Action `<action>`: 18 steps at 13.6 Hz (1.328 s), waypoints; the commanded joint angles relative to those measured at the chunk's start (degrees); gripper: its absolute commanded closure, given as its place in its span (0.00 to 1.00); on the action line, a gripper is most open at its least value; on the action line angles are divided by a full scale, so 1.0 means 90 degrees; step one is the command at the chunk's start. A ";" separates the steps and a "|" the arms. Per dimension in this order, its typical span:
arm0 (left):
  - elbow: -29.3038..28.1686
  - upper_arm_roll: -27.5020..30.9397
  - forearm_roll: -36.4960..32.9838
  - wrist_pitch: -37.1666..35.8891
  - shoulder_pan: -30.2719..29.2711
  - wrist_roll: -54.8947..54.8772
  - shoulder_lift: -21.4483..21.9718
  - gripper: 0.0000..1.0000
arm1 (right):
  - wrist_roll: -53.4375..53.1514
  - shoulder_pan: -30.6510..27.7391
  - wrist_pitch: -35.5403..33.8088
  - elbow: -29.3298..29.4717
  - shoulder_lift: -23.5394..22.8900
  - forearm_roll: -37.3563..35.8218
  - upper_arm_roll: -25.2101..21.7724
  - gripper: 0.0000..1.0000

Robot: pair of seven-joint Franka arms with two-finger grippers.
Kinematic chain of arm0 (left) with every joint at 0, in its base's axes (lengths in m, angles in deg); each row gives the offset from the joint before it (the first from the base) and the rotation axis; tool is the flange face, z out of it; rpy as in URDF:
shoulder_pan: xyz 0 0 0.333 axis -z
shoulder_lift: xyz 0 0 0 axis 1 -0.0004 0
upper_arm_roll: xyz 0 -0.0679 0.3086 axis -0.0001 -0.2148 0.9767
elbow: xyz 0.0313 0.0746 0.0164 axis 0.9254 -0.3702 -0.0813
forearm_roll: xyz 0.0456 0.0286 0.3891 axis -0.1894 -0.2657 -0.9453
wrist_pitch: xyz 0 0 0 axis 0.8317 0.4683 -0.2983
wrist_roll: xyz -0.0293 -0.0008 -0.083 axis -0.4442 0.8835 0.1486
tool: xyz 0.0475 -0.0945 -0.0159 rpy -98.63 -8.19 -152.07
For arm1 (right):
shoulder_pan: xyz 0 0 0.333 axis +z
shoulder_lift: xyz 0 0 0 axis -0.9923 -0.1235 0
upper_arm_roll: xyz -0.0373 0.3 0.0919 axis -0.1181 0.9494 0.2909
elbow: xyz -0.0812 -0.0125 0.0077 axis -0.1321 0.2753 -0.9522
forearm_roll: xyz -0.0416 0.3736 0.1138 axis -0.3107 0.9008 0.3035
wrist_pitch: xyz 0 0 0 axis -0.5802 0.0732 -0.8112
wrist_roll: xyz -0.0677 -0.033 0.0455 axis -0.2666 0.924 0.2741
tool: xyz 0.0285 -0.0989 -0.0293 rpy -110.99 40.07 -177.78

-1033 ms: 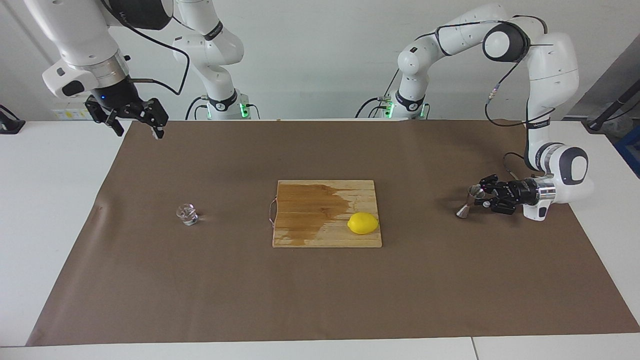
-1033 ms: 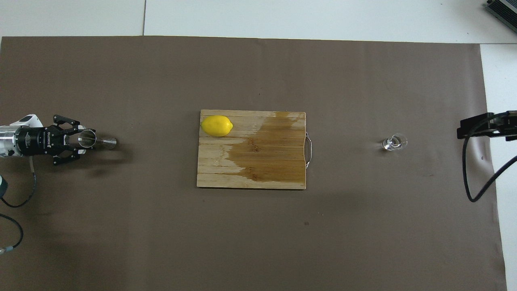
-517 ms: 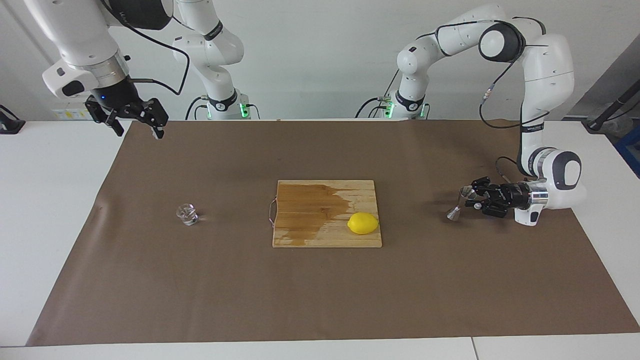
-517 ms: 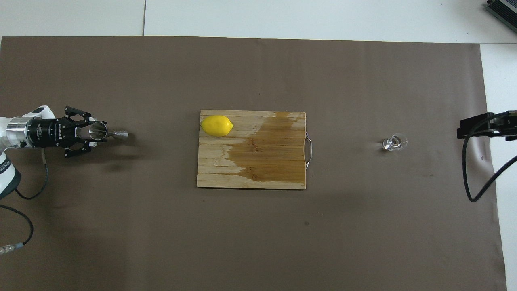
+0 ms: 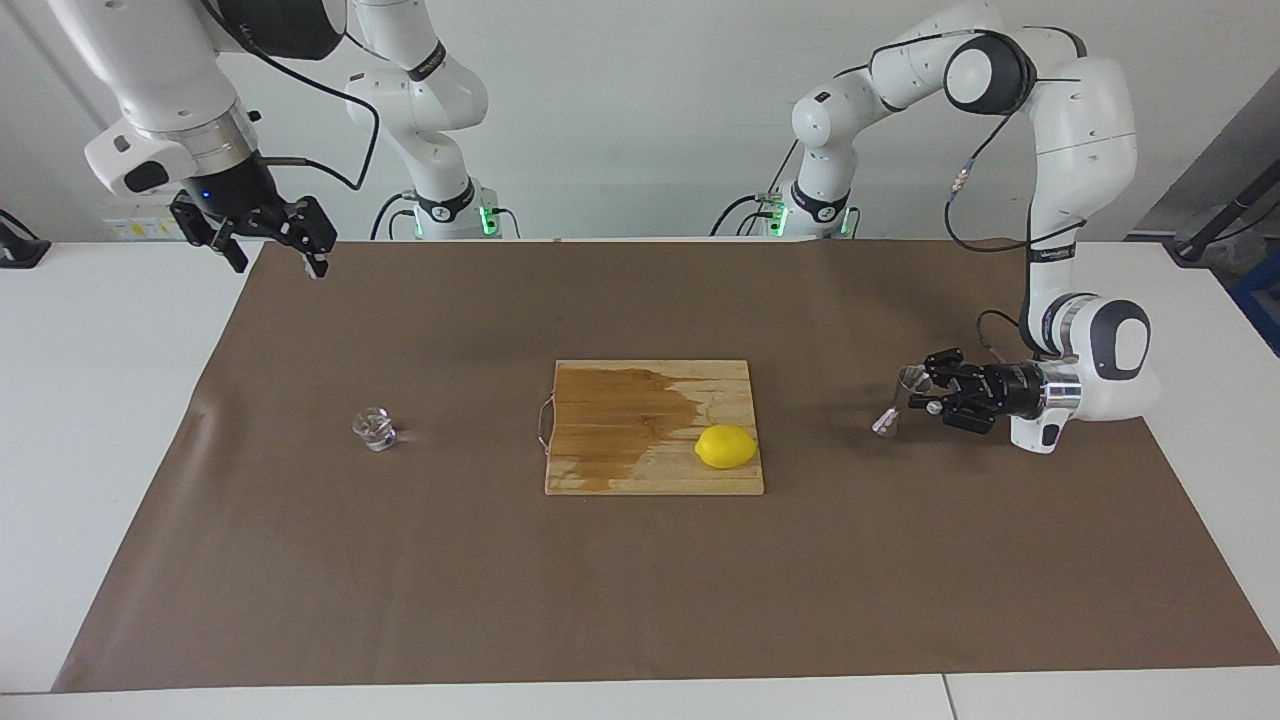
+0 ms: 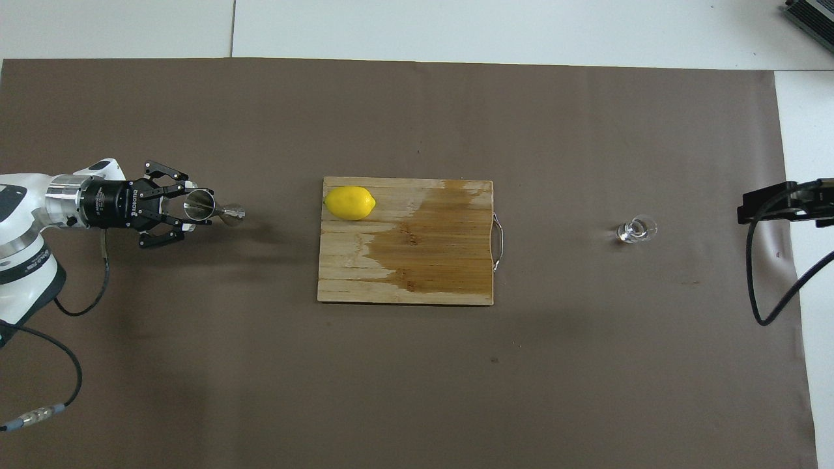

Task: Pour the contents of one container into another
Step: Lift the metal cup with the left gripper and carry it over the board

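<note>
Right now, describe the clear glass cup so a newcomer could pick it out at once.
Start at the wooden cutting board in the middle of the brown mat. Toward the right arm's end, the glass cup stands alone on the mat: tiny, transparent, unlike the yellow lemon.

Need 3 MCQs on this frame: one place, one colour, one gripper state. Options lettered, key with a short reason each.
1. Where is the lemon?
A. on the cutting board
B. on the brown mat beside the glass cup
C. in the right gripper

2. What colour is the jigger?
A. yellow
B. silvery
C. red

3. What is the left gripper doing?
A. open over the board
B. shut on the lemon
C. shut on the jigger

Key:
1 A, the lemon sits on a corner of the board.
2 B, it shows as shiny steel in both views.
3 C, its fingers clamp the jigger above the mat, at the left arm's end of the table, while the right gripper waits open, at the glass cup's end.
</note>
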 commanded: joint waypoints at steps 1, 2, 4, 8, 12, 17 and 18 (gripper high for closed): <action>-0.0617 0.1031 0.0674 0.0195 0.1283 0.0041 0.0562 0.67 | -0.0038 -0.0056 0.0002 -0.0005 0.0023 0.0053 0.0017 0.00; -0.0715 0.1343 0.0899 0.0195 0.1704 0.0050 0.0641 0.67 | -0.0028 -0.0056 0.0002 -0.0006 0.0023 0.0053 0.0017 0.00; -0.0949 0.1794 0.1290 0.0224 0.2369 0.0060 0.0748 0.67 | -0.0028 -0.0066 0.0002 -0.0005 0.0014 0.0053 0.0017 0.00; -0.1330 0.2321 0.1720 0.0370 0.3287 0.0177 0.0992 0.67 | -0.0018 -0.0066 0.0002 0.0004 0.0014 0.0053 0.0017 0.00; -0.1740 0.2956 0.2023 0.0507 0.4235 0.0246 0.1285 0.67 | 0.0001 -0.0076 0.0002 -0.0006 0.0014 0.0053 0.0017 0.00; -0.2044 0.4137 0.2862 0.0682 0.5933 0.0207 0.1306 0.67 | 0.0001 -0.0076 0.0002 -0.0006 0.0014 0.0053 0.0017 0.00; -0.2063 0.4323 0.2999 0.0760 0.6226 0.0207 0.1276 0.67 | 0.0011 -0.0076 0.0002 -0.0006 0.0014 0.0043 0.0017 0.00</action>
